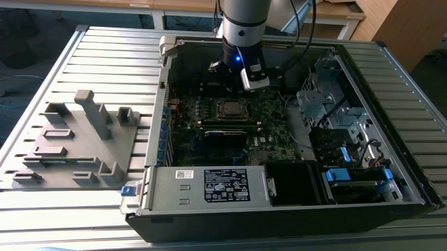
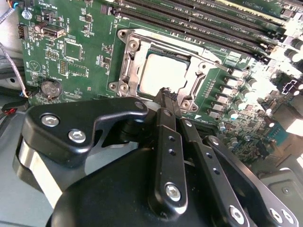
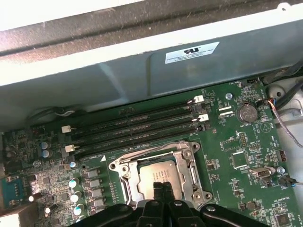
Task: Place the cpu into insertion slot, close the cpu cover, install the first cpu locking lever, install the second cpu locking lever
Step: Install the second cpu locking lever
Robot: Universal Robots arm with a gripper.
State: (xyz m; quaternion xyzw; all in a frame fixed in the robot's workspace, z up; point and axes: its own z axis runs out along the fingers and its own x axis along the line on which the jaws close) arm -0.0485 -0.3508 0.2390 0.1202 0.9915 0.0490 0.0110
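one chip (image 2: 163,72) sits under the closed cover (image 2: 130,64) — gripper (image 2: 166,97), fingers pressed together, hovers just beside it; i'd push any lever slowly, squarely.

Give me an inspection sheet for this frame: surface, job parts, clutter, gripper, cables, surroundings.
Surface: slatted metal table carrying an open computer case.
Job's things: cpu sits in the insertion slot; cpu cover lies closed around it.
Clutter: grey fixture block on the table, at the exterior view's left of the case.
Gripper: gripper shut, its tips at the cover's edge, holding nothing.
Cables: black cables run along the arm; wires at the board edge.
Surroundings: wooden desk behind the table.
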